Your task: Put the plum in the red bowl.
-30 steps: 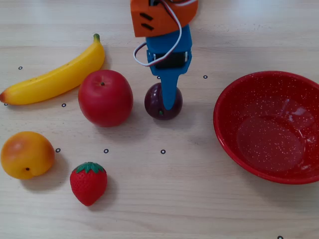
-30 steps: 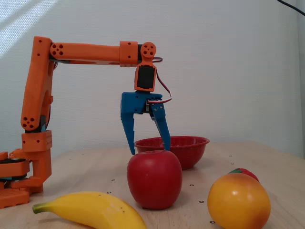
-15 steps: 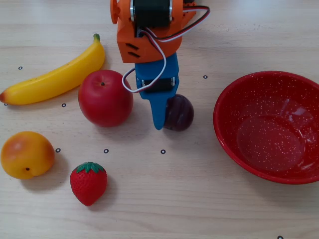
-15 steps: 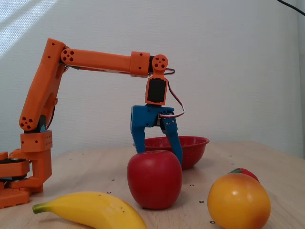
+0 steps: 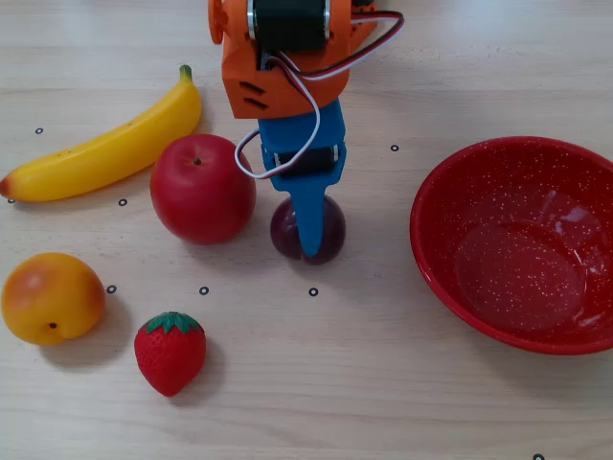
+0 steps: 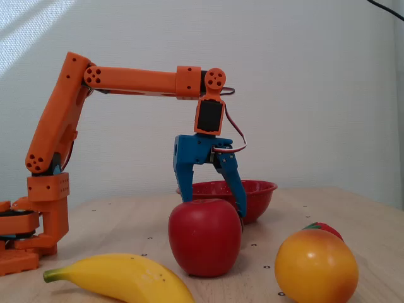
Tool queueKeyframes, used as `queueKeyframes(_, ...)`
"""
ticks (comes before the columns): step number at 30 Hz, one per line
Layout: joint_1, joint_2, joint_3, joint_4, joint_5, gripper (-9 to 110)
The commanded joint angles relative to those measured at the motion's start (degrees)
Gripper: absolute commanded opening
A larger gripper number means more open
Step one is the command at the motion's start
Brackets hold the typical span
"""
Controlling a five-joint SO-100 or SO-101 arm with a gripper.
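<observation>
Tool (image 5: 308,241) is down over the plum (image 5: 329,237), blue fingers spread wide on either side of it, not closed yet as far as the side camera shows. Plum sits on the counter (image 5: 383,383) just right of the red apple (image 5: 202,188), well apart from the red bowl (image 5: 518,243), which is off to the right.
</observation>
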Motion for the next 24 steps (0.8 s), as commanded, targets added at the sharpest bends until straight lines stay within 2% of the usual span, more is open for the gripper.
queueKeyframes(1,0.44,2.37,-4.13,1.05,2.2,40)
queueKeyframes(24,-0.44,-1.05,1.23,-8.88,6.86,38)
